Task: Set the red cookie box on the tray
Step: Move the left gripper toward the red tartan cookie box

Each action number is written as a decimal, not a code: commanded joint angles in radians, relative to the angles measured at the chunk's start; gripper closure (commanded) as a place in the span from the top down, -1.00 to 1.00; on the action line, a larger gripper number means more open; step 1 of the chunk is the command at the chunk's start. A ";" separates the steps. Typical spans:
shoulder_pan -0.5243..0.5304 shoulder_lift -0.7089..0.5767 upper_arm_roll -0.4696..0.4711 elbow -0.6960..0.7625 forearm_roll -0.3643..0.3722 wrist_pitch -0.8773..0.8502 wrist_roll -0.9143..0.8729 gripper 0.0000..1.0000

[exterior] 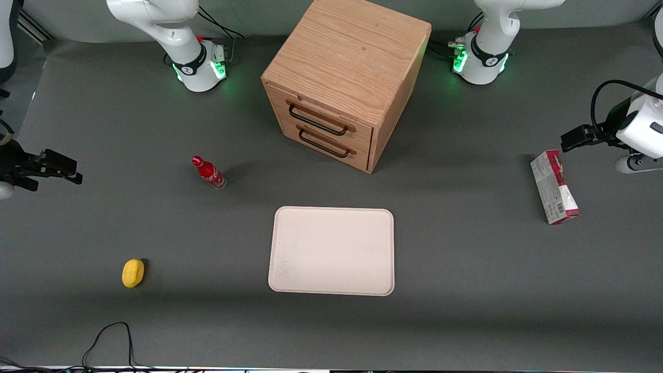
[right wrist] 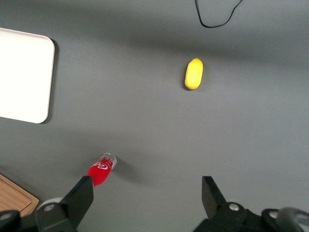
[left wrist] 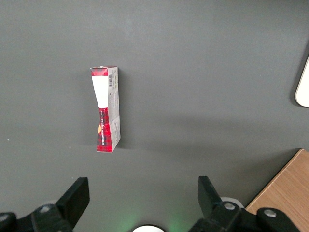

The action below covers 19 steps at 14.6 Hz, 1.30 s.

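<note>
Red cookie box [exterior: 554,187] on edge, gripper [left wrist: 141,194] above, spread wide

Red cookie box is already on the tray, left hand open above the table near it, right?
Not quite. The front view shows the red cookie box on the table toward the working arm's end, apart from the tray. The left hand is open above the table near it.

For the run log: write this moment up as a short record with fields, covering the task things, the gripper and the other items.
red cookie box: stands on a long edge on the table, toward the working arm's end, well apart from the tray
tray: cream, nothing on it, in front of the drawer cabinet
gripper: above the table near the box, fingers open, holding nothing
other items: red bottle and yellow fruit toward the parked arm's end
task state: box not yet grasped
</note>
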 commanded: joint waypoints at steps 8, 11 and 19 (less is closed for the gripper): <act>0.009 0.027 0.003 0.074 -0.005 -0.045 0.024 1.00; 0.011 0.026 0.005 0.077 -0.005 -0.065 0.024 1.00; 0.190 0.030 0.009 0.112 0.001 -0.122 0.244 1.00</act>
